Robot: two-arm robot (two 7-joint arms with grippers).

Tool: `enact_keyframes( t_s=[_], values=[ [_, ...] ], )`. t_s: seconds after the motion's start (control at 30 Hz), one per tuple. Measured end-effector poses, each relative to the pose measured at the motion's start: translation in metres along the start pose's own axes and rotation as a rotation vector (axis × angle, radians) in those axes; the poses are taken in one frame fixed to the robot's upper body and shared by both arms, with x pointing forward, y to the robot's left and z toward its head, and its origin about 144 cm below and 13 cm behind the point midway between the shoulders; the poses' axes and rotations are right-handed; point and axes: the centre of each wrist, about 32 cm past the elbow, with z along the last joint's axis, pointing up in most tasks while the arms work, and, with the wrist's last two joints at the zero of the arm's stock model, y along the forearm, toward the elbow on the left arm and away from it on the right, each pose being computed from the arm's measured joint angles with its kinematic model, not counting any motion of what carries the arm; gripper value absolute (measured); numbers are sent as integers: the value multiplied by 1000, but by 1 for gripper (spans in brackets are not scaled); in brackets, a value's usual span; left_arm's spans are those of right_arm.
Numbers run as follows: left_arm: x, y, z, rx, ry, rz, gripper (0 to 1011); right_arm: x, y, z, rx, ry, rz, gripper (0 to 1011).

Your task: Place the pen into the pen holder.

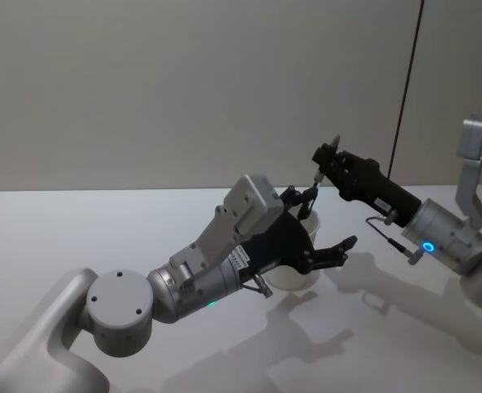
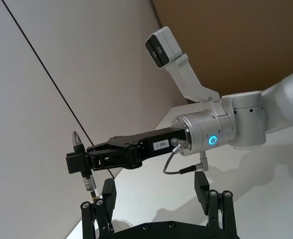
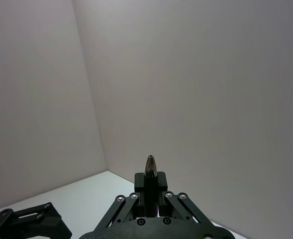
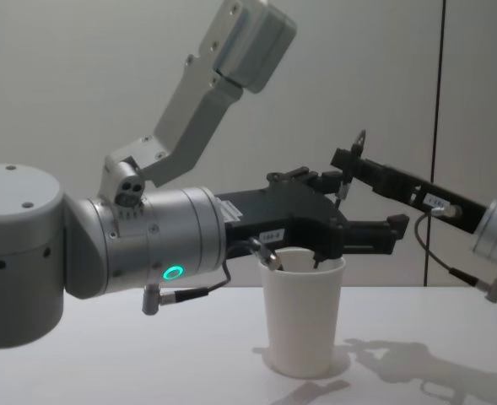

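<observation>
The pen holder, a white paper cup (image 4: 303,321), stands on the white table (image 1: 77,229); it also shows under my left hand (image 1: 294,277). My left gripper (image 1: 321,225) is open just above the cup's rim, with one finger on each side (image 4: 359,215). Directly above the cup mouth, the right gripper (image 1: 326,158) is shut on the pen (image 1: 314,182), which hangs nearly upright with its lower end just over the opening. In the left wrist view the pen (image 2: 81,159) sits in the right gripper (image 2: 79,163), just to the left of my left fingers (image 2: 106,195). The right wrist view shows the pen's tip (image 3: 150,167).
A plain grey wall (image 1: 183,82) stands behind the table, with a dark vertical seam (image 1: 408,82) at the right. The left arm's body (image 1: 118,311) fills the near left, and bare table lies around the cup.
</observation>
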Motion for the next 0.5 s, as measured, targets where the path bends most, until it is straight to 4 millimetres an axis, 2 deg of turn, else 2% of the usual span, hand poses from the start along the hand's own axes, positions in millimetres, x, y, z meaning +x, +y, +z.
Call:
enact_keyframes(
  t_s=[0.5],
  values=[
    [0,0,0,0,0,0,1003,-12,-3,-5,-14,-18,-24,123]
  ],
)
